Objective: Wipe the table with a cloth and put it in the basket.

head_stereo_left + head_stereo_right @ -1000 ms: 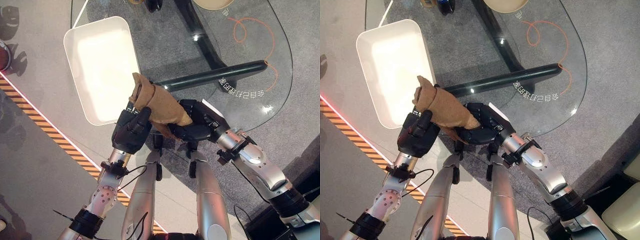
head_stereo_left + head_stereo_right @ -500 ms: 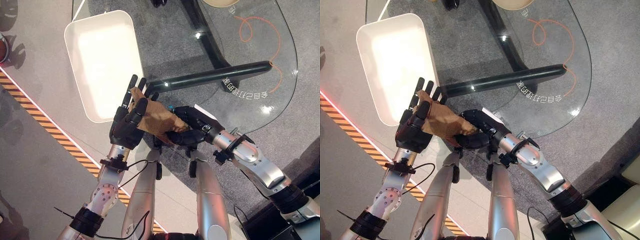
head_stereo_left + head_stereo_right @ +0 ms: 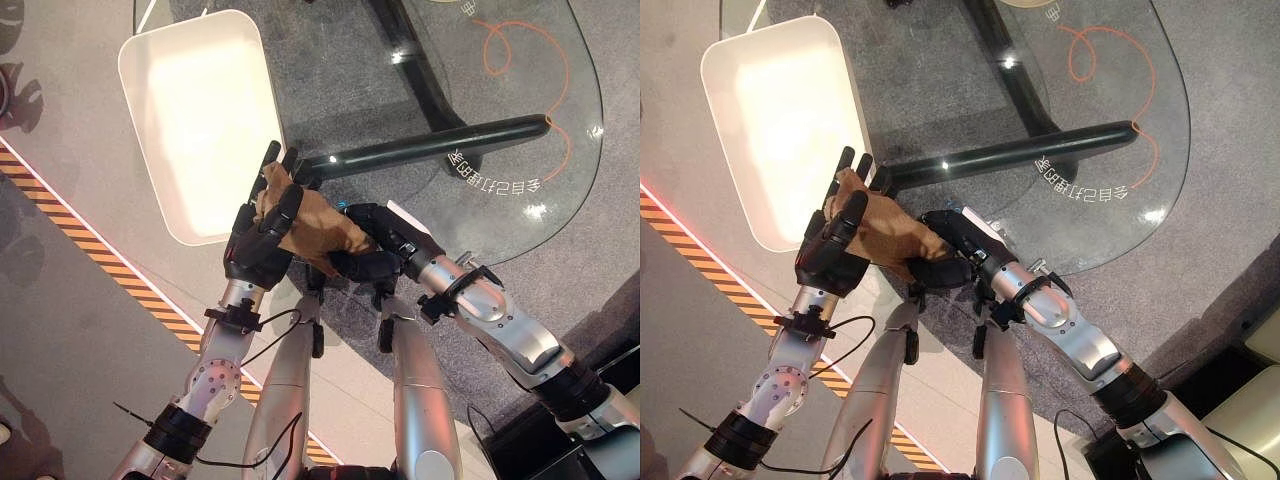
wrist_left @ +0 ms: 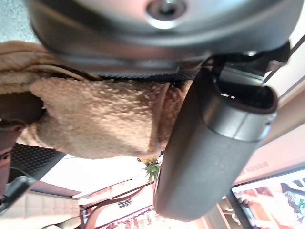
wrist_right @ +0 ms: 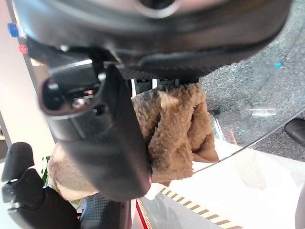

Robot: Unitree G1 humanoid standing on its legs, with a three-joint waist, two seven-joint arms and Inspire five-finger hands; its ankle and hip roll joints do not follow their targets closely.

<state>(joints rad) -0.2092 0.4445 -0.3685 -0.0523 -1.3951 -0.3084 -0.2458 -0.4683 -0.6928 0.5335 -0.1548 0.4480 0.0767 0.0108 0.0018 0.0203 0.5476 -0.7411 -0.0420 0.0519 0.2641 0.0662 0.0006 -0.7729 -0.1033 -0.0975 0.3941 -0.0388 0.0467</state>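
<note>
Brown cloth (image 3: 318,228) bunched between hands — right hand (image 3: 372,250) grips it, left hand (image 3: 262,235) is open around it.

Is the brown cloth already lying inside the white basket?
No, the brown cloth is between the left hand and right hand, beside the white basket.

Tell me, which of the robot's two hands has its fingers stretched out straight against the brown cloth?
The left hand: its fingers point straight up behind the brown cloth with the thumb across the front. The right hand is curled round the cloth's other end.
</note>
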